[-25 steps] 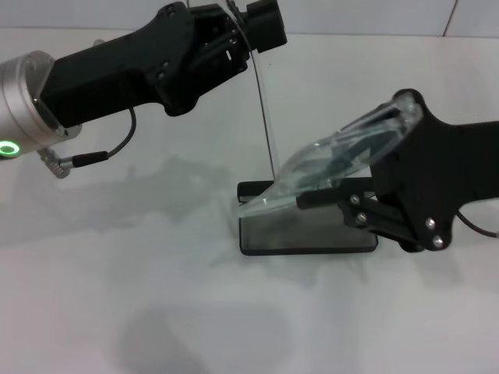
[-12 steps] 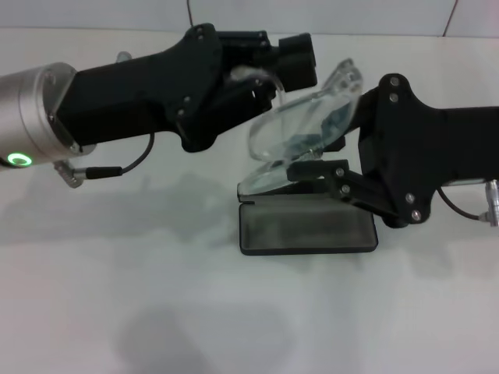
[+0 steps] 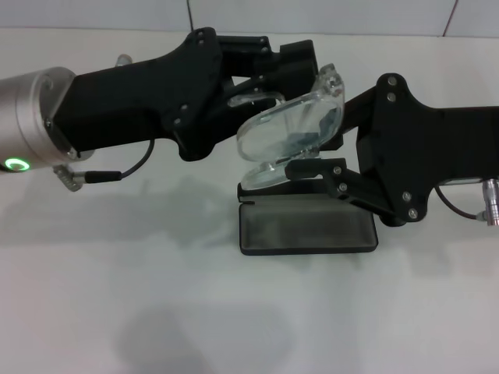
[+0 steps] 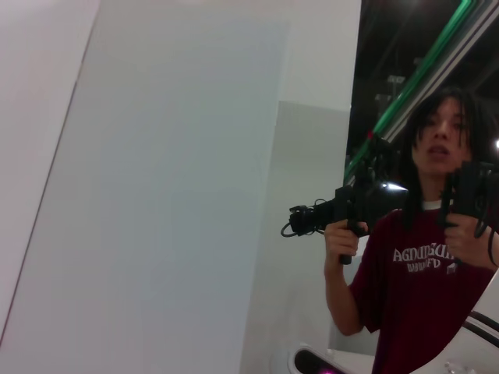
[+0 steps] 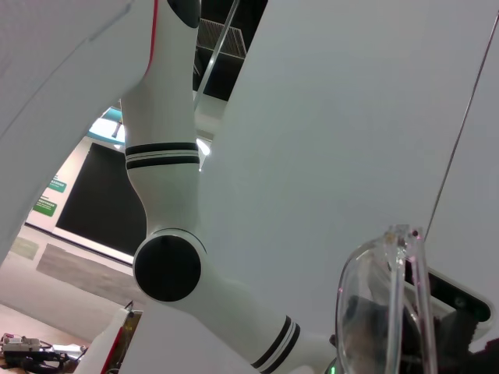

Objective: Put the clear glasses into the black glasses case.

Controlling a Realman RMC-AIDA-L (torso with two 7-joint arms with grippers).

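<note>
The clear glasses (image 3: 284,136) hang in the air above the far edge of the black glasses case (image 3: 308,230), which lies open on the white table with its grey lining up. My right gripper (image 3: 313,149) comes in from the right and is shut on the lens part of the glasses. My left gripper (image 3: 269,82) reaches in from the left, just above and behind the glasses, shut on one thin clear arm that curves back toward the lens. In the right wrist view the glasses (image 5: 382,312) show edge-on, close to the camera.
The white table (image 3: 156,312) spreads around the case. A black cable (image 3: 117,173) hangs under the left arm. The left wrist view points away from the table at a wall and a person (image 4: 421,257) holding hand controllers.
The left gripper has moved right toward the glasses, bringing the long clear arm from upright in toward the lens. The right gripper has turned the glasses more upright.
</note>
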